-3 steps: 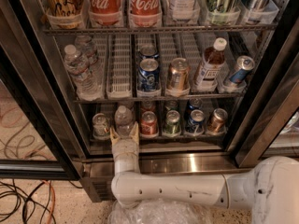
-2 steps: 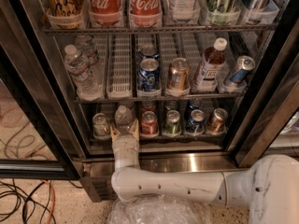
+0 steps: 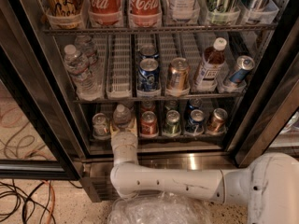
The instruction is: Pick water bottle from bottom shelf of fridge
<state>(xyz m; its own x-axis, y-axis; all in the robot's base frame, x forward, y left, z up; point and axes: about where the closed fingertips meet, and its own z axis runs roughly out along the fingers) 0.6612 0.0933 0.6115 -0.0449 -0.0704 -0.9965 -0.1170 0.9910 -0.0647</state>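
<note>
The water bottle (image 3: 122, 115), clear with a white cap, stands upright at the front of the bottom shelf (image 3: 187, 137) of the fridge (image 3: 191, 161), second lane from the left. My gripper (image 3: 123, 126) reaches in from below, with its tan fingers (image 3: 115, 126) still closing around the bottle's lower part. The white arm (image 3: 168, 183) runs from the lower right along the fridge base. The bottle's base is hidden behind the gripper.
A silver can (image 3: 100, 124) stands just left of the bottle and a red can (image 3: 149, 122) just right, with several more cans further right. Two other water bottles (image 3: 79, 71) and a brown-liquid bottle (image 3: 209, 66) stand on the rack above. Cables (image 3: 23, 195) lie on the floor at left.
</note>
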